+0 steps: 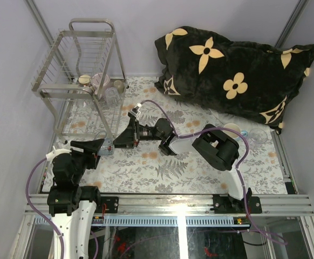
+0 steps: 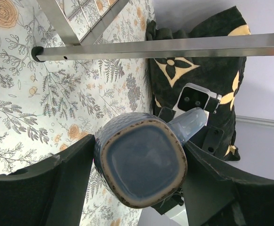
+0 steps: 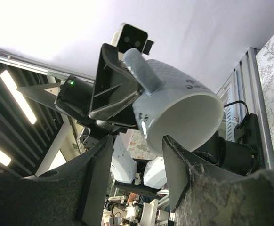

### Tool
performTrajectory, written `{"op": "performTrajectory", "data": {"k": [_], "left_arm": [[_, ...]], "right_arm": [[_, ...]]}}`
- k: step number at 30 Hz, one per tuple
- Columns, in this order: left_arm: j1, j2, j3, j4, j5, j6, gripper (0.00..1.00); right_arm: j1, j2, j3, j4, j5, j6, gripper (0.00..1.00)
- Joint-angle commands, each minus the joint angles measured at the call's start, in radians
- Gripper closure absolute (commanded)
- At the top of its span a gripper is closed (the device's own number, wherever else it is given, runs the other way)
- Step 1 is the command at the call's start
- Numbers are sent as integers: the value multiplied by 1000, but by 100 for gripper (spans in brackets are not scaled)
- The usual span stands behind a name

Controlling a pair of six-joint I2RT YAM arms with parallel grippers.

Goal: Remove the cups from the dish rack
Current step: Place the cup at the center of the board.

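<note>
The light blue mug [image 2: 141, 165] with cream inside is held off the table in my left gripper [image 2: 138, 157], which is shut on its sides; I see its base. In the top view this gripper [image 1: 103, 147] is by the near right leg of the silver dish rack [image 1: 53, 89]. My right gripper [image 1: 115, 144] reaches left and meets it. In the right wrist view the right gripper [image 3: 138, 148] is open, one fingertip [image 3: 173, 146] at the mug's rim [image 3: 184, 117]. A cream-and-brown cup [image 1: 84, 80], a lilac-pink mug [image 1: 99, 81] and a clear glass [image 1: 113, 96] stay in the rack.
A big black pillow [image 1: 238, 70] with cream flowers fills the back right. A cream cup [image 1: 232, 129] and a clear glass [image 1: 258, 135] stand on the floral cloth near it. A rack tube [image 2: 174, 47] crosses just above the left gripper.
</note>
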Motion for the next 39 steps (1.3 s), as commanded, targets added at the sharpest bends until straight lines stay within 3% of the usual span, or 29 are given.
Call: {"op": "performTrajectory", "data": {"k": [1,22,23,28,31,33,39], "left_arm": [[-4,-3,35,71,48,22,100],[-4,12,3,132,91,6,100],[-4,13,2,133,93,6,100],[-4,12,1,132,89,9,99],[-3,19,3,132,87,19,97],[-3,25,8,129,87,26,93],[-4,29,65,94,57,84,51]], "right_arm": [[13,18,53,3,-19,-15,47],[49,35,153,-18,-65,-1,64],[50,36,158,-17,-65,-1,66],[50,34,154,-17,-64,1,96],[49,29,139,-12,-55,3,100],[49,29,133,-5,-50,7,100],[36,36,116,17,-36,29,100]]}}
